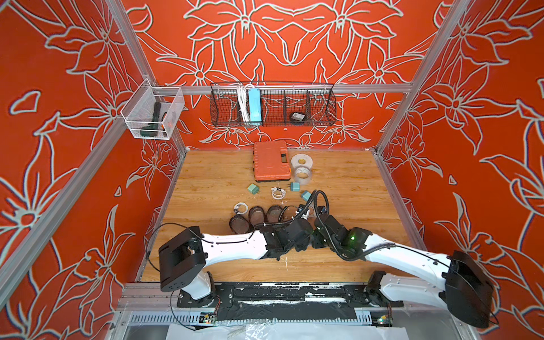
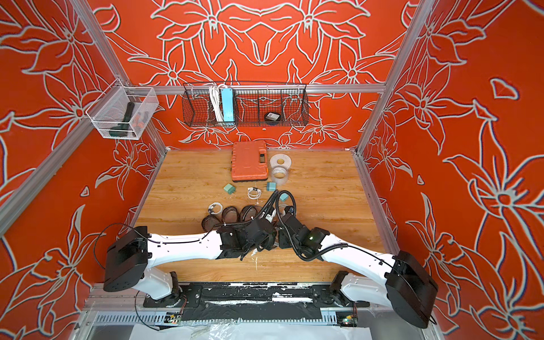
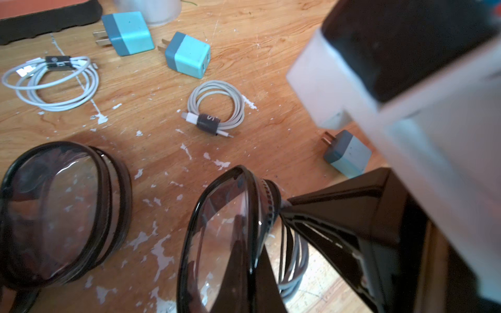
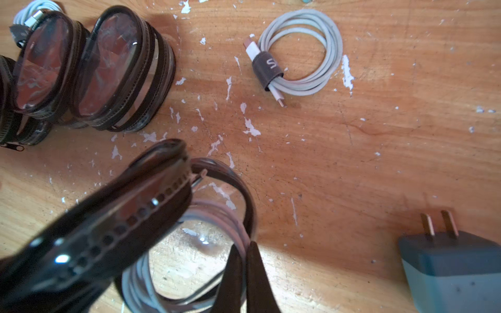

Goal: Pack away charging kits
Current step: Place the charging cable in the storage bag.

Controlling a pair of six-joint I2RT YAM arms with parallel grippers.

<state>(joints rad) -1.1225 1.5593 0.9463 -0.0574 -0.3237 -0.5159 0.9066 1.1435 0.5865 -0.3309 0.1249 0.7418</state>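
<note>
My left gripper holds one open oval pouch [image 3: 222,238] just above the table. My left gripper [image 3: 250,252] is shut on its clear-faced lid. My right gripper [image 4: 246,245] is shut on a coiled white cable [image 4: 235,216] at the other half. Three more pouches [image 1: 256,215] stand in a row to the left. Loose on the wood are three teal plugs [image 1: 253,188] [image 1: 294,186] [image 3: 347,154] and coiled cables [image 1: 278,192] [image 1: 240,208] [image 4: 301,51]. In both top views the wrists hide the jaws.
An orange tool case [image 1: 271,160] and two tape rolls [image 1: 301,161] lie at the back of the table. A black wire basket [image 1: 321,106] on the back wall holds a light-blue power strip [image 1: 254,104]. A white mesh basket [image 1: 153,114] hangs at the left.
</note>
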